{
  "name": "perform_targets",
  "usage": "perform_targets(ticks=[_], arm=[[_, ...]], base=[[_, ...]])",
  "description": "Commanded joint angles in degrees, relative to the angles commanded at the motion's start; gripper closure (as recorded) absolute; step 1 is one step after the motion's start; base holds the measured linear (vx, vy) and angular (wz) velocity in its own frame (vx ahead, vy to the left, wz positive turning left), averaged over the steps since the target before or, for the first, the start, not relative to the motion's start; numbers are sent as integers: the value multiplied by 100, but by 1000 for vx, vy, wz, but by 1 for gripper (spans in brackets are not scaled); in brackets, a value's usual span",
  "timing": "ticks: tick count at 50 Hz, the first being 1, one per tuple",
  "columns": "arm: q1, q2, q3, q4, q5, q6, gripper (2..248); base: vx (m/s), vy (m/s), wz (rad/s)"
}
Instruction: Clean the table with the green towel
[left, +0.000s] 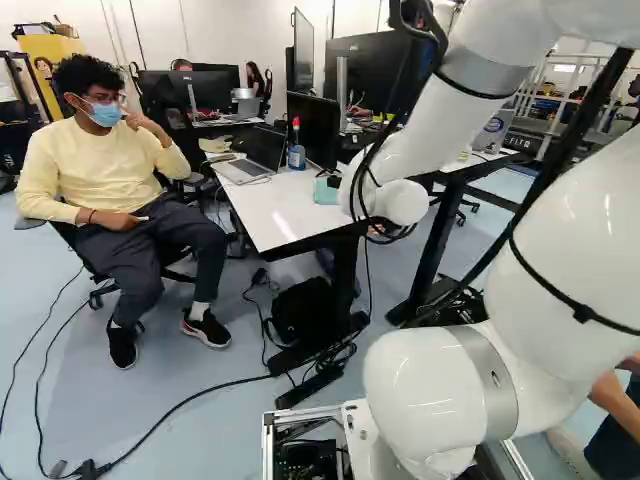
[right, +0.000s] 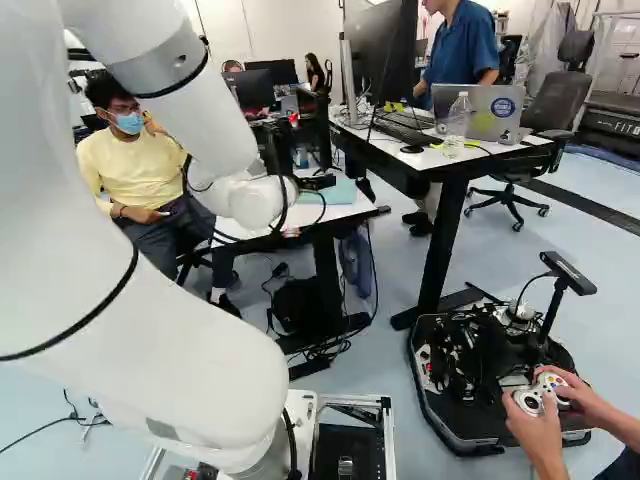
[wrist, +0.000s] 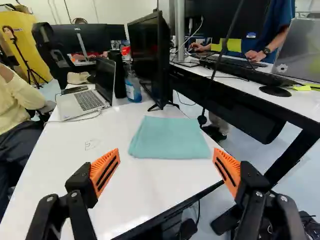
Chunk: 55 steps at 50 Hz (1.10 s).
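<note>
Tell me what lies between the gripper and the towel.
Nothing that shows: in the wrist view the stretch between the open gripper and the towel is bare white tabletop. The small drawn marks lie off to one side.

Base views behind, wrist view above table (wrist: 135, 185)

Office-like robotics lab: desks (wrist: 75, 132), monitors (wrist: 150, 55), white arm (right: 150, 330).

One towel (wrist: 170, 139), two orange pads (wrist: 104, 171), one game controller (right: 531, 400)
</note>
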Motion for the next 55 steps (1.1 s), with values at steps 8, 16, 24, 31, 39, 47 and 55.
perform_targets(ticks=[8,16,24,31,39,47,55], arm=[[-76,-151,-253,0,-221,0,3],[-140,-301,-506,0,-445,0,3],[-186,-447,-759,0,-670,0,3],[-221,-575,-980,0,-866,0,3],[-240,-767,-1230,0,-1091,0,3],[-233,-1003,-1482,0,-1323,0,3],[-221,-1225,-1717,0,-1515,0,3]], base=[[0,0,0],[0,0,0],[0,0,0],[0,0,0],[0,0,0],[0,0,0],[0,0,0]])
